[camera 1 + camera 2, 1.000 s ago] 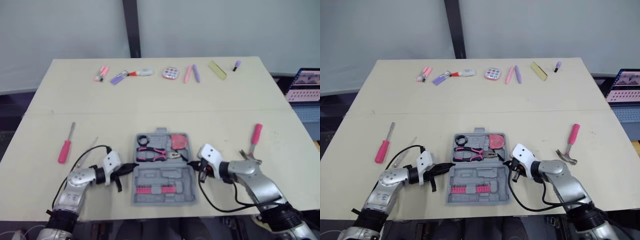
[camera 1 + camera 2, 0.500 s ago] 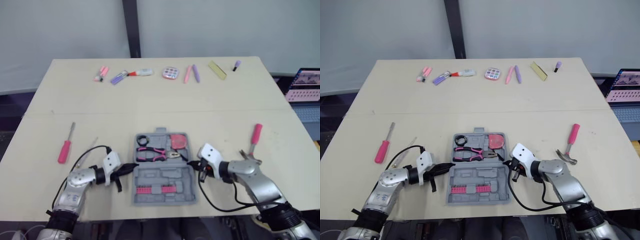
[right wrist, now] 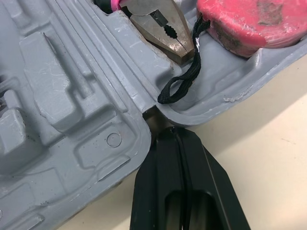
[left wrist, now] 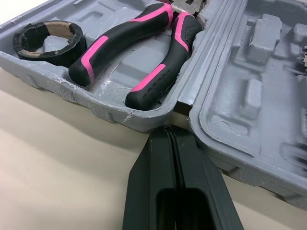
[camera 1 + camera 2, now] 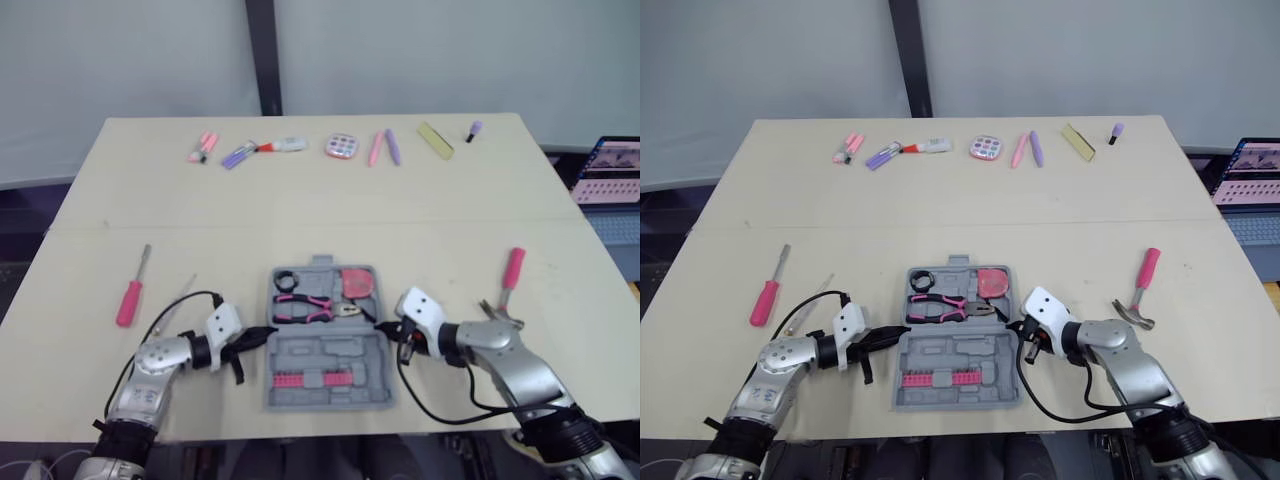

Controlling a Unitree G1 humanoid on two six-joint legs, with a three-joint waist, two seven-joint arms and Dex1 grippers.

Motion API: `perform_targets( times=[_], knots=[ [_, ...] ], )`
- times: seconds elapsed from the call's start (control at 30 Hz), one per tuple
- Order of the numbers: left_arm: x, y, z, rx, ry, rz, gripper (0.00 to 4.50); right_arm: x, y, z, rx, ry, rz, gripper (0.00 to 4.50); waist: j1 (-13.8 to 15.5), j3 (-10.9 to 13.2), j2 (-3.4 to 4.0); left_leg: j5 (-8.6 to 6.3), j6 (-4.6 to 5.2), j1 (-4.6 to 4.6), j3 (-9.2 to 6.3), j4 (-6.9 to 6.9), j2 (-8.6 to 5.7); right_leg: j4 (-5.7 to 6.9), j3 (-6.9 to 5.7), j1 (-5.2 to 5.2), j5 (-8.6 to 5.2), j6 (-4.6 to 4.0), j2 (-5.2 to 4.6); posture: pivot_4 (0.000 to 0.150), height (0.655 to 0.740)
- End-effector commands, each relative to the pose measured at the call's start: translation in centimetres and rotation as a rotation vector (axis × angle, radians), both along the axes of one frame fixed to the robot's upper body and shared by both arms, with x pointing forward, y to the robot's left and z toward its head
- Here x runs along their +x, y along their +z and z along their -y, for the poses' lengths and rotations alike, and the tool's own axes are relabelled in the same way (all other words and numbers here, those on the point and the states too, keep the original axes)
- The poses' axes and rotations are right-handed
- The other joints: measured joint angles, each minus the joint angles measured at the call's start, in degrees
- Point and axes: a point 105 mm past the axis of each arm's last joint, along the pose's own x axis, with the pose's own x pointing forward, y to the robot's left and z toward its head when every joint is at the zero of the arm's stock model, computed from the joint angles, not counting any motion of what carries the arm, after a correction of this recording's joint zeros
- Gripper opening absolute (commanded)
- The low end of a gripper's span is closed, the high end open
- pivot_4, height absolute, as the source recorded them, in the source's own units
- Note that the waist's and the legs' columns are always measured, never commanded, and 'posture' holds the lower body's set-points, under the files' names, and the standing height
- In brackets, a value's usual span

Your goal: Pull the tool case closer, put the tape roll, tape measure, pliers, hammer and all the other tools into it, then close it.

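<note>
The case [image 5: 330,352] lies open and flat on the table [image 5: 300,210], close to its near edge and squarely between the two arms, so the pull looks done or nearly so.

The left claw [image 4: 169,130] is pinched to a narrow point and grips nothing. Its tip sits in the notch at the case's left hinge end. The right claw [image 3: 173,130] is pinched the same way, with its tip in the matching notch on the right. The notches give closed tips something to catch, probably for that reason. Pressing from both sides at once would let the case slide straight instead of swinging round.

The far half holds the tape roll [image 5: 286,280], the pliers [image 5: 305,306] and the tape measure [image 5: 356,283], each in its moulded recess. The measure's black strap loops loose towards the hinge, where it could get trapped at closing. The near half holds a red bit row [image 5: 310,378].

The hammer [image 5: 506,285] lies on the table to the right, within the right arm's reach. The screwdriver [image 5: 130,295] and a thin tool [image 5: 180,298] lie to the left. These are not yet packed, so the lid should wait.
</note>
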Motion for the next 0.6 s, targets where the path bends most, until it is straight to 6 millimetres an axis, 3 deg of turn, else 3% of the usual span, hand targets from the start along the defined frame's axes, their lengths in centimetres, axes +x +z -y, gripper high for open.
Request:
perform_targets(
  times=[0.03,0.6],
  knots=[
    [0.03,0.43,0.69,-0.014,-0.022,0.028,0.00,-0.16,0.11,-0.05,0.000,-0.002,0.011,0.03,0.0,0.0,0.00,0.00,0.00,0.00,0.00,0.00,0.00,0.00,0.00,0.00,0.00,0.00,0.00,0.150,0.7400],
    [0.17,0.48,0.52,-0.011,-0.018,0.030,0.00,-0.01,0.16,-0.35,0.008,-0.001,0.015,0.03,0.0,0.0,0.00,0.00,0.00,0.00,0.00,0.00,0.00,0.00,0.00,0.00,0.00,0.00,0.00,0.150,0.7400]
  ],
)
